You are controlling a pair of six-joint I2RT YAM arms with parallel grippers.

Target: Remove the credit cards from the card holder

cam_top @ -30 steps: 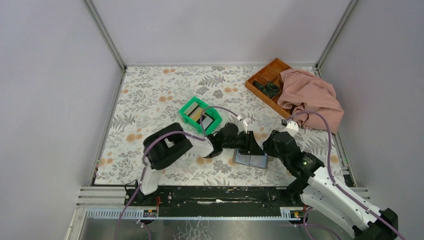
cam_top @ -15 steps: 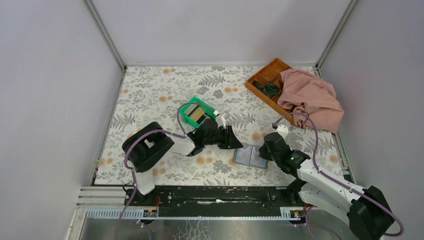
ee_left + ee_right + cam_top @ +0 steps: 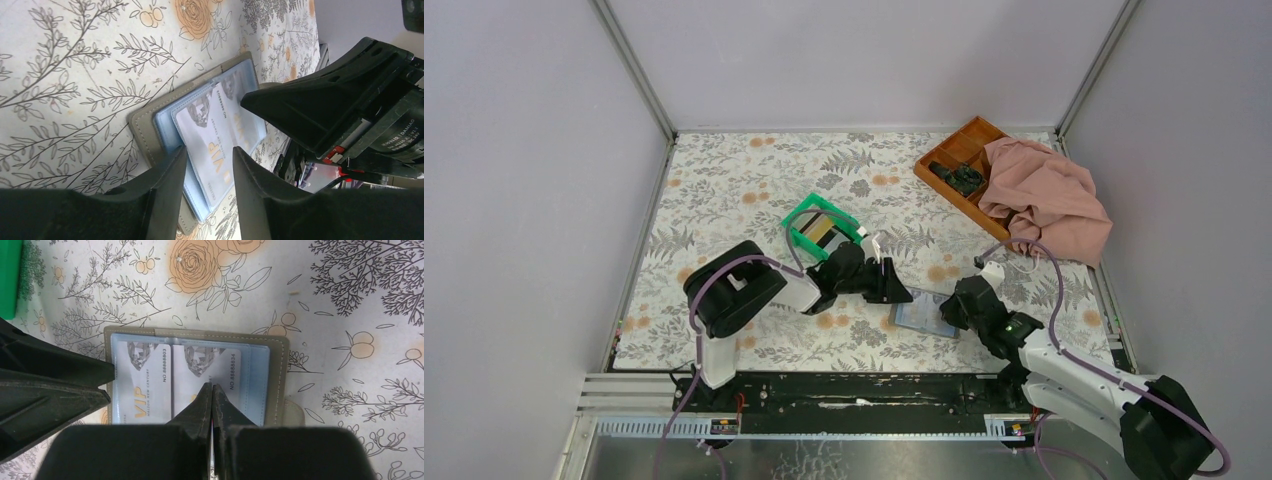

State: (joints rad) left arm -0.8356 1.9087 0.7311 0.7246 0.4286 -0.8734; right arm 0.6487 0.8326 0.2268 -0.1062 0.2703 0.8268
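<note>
Right wrist shows apparently two cards (image 3: 142, 376)

The table covering (image 3: 744, 180) is white, printed with grey leafy sprigs and orange roses. The folding card holder (image 3: 279, 380) has a grey-tan stitched border and pale blue lining. Its thin rectangular cards (image 3: 145, 375) are whitish, with a grey diamond picture, gold VIP lettering and a dark number. The small plastic bin (image 3: 797, 210) is green, the compartment tray (image 3: 969, 135) orange-brown, the crumpled cloth (image 3: 1044, 195) dusty pink. Both the left gripper (image 3: 209, 152) and right gripper (image 3: 212, 390) are black
</note>
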